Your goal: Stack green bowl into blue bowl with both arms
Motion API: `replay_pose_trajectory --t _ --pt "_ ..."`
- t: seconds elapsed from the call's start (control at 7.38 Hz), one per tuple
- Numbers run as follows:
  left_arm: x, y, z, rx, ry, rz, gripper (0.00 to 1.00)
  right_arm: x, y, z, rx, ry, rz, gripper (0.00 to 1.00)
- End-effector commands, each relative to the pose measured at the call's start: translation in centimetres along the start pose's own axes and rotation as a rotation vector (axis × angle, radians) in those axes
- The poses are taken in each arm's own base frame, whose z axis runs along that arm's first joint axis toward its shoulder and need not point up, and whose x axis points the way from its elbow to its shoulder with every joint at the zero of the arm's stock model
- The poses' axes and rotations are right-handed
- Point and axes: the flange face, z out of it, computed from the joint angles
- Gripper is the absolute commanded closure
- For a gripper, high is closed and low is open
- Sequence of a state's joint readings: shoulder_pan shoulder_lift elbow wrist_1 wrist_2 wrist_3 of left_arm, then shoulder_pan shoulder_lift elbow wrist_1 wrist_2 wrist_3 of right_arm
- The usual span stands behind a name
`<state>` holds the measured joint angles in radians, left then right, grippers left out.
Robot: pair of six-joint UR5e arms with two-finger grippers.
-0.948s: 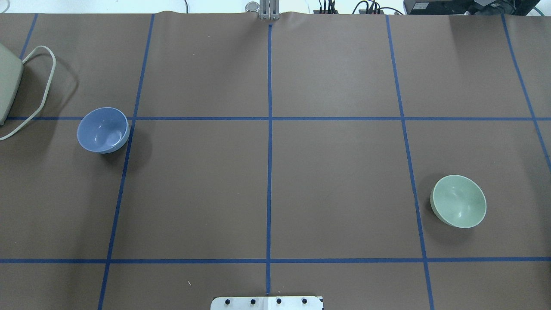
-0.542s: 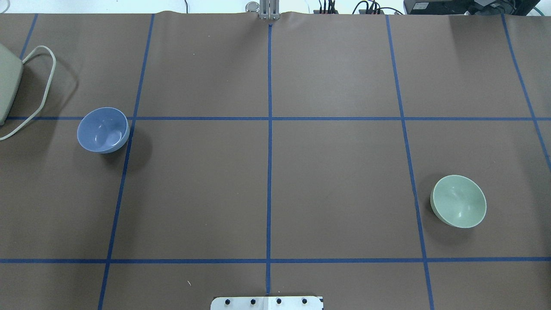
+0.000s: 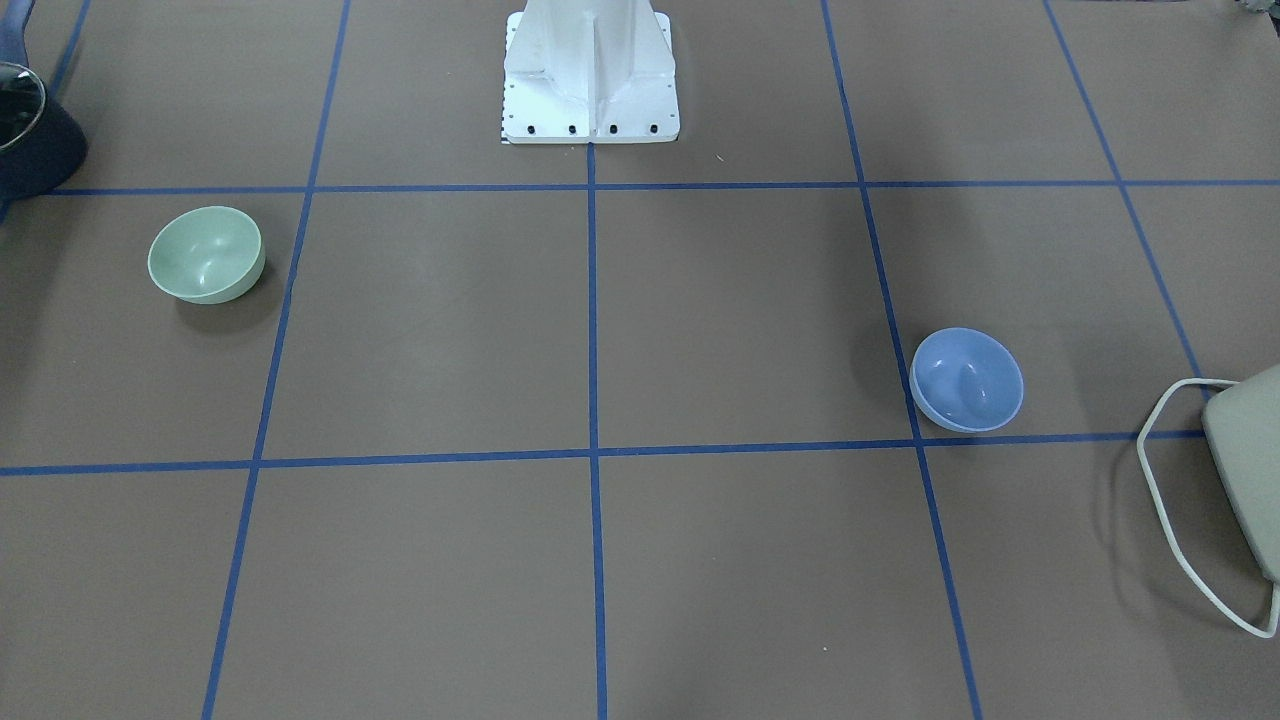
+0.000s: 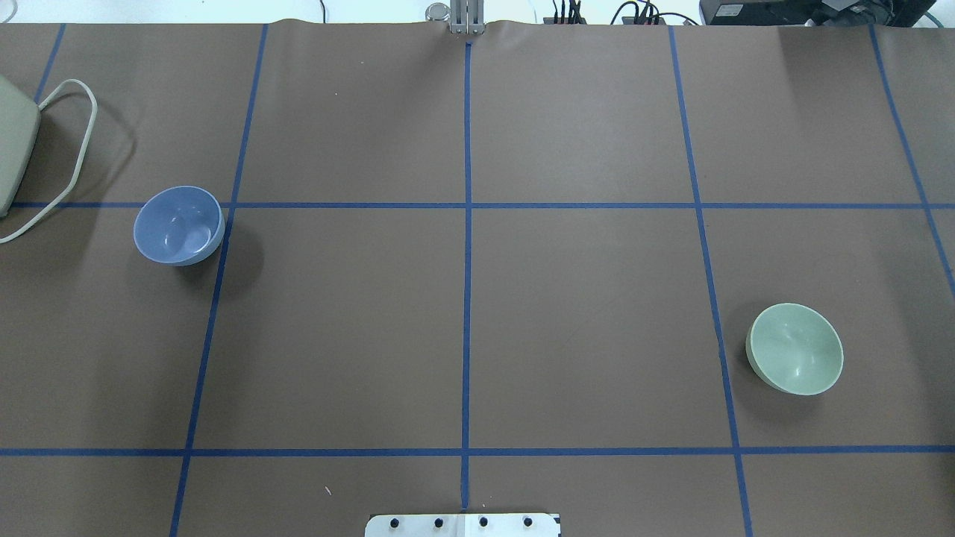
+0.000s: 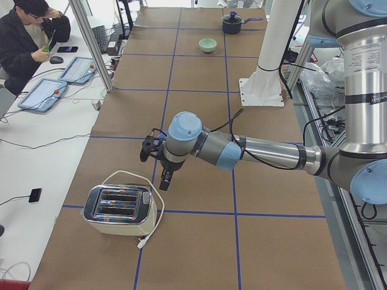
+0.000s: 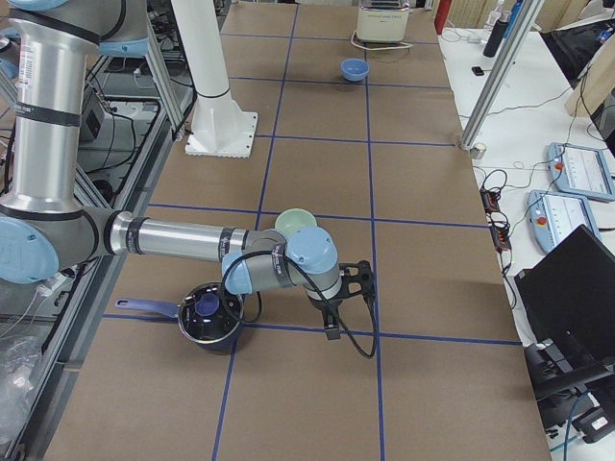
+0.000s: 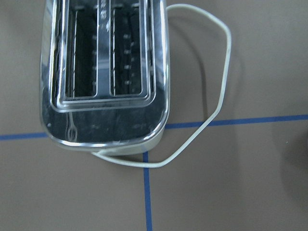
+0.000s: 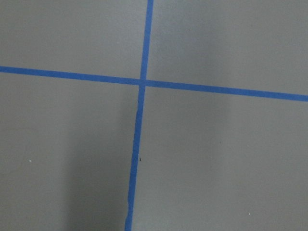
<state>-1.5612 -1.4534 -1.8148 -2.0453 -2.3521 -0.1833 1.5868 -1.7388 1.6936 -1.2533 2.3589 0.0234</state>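
The blue bowl [image 4: 179, 225] stands upright at the table's left, and it also shows in the front view [image 3: 967, 380] and far off in the right side view [image 6: 355, 69]. The green bowl [image 4: 795, 348] stands upright at the right, seen too in the front view [image 3: 206, 254] and both side views [image 5: 208, 45] [image 6: 295, 222]. My left gripper [image 5: 158, 166] hovers next to the toaster; it is open. My right gripper [image 6: 341, 303] hovers near the green bowl and the pot; it is open too. Neither gripper shows in the overhead, front or wrist views.
A chrome toaster [image 5: 118, 209] with a white cord lies at the table's left end, filling the upper left of the left wrist view [image 7: 106, 72]. A dark pot [image 6: 209, 317] stands at the right end. The white pedestal [image 3: 590, 70] stands at the robot's side. Blue tape lines [image 8: 142, 83] grid the brown table.
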Motion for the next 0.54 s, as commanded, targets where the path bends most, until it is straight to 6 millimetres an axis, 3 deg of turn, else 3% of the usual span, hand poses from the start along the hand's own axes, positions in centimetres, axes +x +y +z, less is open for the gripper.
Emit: replay_pose_trajectory --t 0.0,0.14,0.27,0.41 --pt "1.8 -1.5 1.4 0.026 0.119 0.088 0.02 -3.2 -3.0 0.4 0.02 -0.02 -0.035 0.0" --pt "2.1 -1.4 1.4 0.048 0.13 0.119 0.02 -5.2 -4.5 0.7 0.021 -0.027 -0.048 0.0" --pt "2.5 0.0 1.4 0.103 0.153 0.175 0.01 -7.0 -6.0 1.2 0.019 -0.039 -0.078 0.0" --pt "5.8 -1.5 3.9 0.076 0.197 0.24 0.01 -8.3 -6.4 1.8 0.01 -0.048 -0.09 0.0"
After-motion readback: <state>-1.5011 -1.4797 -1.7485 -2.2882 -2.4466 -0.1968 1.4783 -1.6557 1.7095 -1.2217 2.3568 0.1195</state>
